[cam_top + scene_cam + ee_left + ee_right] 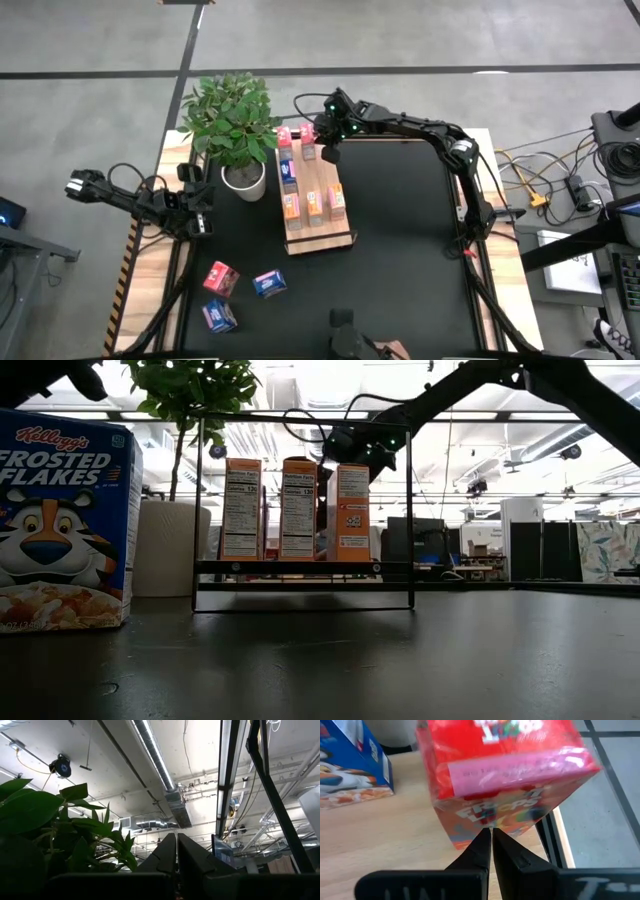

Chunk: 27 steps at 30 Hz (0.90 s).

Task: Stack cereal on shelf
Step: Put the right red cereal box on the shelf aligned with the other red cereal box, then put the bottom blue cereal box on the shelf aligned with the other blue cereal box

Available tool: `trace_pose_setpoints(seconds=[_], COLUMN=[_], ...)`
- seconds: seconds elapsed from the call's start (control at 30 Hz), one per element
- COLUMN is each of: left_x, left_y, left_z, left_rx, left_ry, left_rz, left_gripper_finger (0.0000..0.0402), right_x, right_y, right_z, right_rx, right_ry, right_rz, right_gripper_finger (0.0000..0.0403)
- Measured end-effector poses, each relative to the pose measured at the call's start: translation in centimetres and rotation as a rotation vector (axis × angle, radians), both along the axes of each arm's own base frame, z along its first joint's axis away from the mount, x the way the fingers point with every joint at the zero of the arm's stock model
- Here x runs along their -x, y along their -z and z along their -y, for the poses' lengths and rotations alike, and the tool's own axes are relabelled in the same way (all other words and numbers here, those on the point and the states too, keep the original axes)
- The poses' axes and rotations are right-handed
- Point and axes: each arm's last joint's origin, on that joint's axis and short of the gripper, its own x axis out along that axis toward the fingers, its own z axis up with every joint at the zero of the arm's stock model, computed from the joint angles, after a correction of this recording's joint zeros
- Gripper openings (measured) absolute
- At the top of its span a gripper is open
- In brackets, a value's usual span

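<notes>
My right gripper (330,155) at shelf (318,240) far end, fingers together, nothing held, tips against red cereal box (505,780). Nudge gently, square it beside blue box (350,765). Left gripper (205,222) parked, fingers together.

We see a long light-wood shelf board (318,195) with smooth grain, framed in thin black metal wire. The small printed cardboard cereal boxes (221,277) look glossy; the black tabletop (400,250) is matt.

I see a potted plant (232,122) in a white pot (243,181), cables (560,185) well off to the plant's right, and striped tape (128,262) below its left.
</notes>
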Motion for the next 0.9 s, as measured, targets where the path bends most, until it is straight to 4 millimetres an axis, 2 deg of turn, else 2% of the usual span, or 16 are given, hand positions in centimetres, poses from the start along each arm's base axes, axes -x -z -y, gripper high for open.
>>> trace_pose_setpoints(seconds=[0.23,0.43,0.63,0.9], left_x=[0.0,0.0,0.0,0.0], left_y=[0.0,0.0,0.0,-0.2], left_z=[0.0,0.0,0.0,0.3], left_rx=[0.0,0.0,-0.001,-0.039], left_ry=[0.0,0.0,0.0,0.09], left_rz=[0.0,-0.001,-0.001,0.023], left_gripper_finger=[0.0,0.0,0.0,0.0], right_x=[0.8,1.6,2.5,4.5], right_y=[-2.8,-6.6,-10.0,-11.2], right_z=[-0.8,-3.2,-8.6,-17.2], right_rx=[0.013,0.039,0.067,0.071], right_ry=[0.009,-0.024,-0.122,-0.238], right_rz=[0.045,0.097,0.171,0.298], right_gripper_finger=[0.0009,0.0009,0.0009,0.0009])
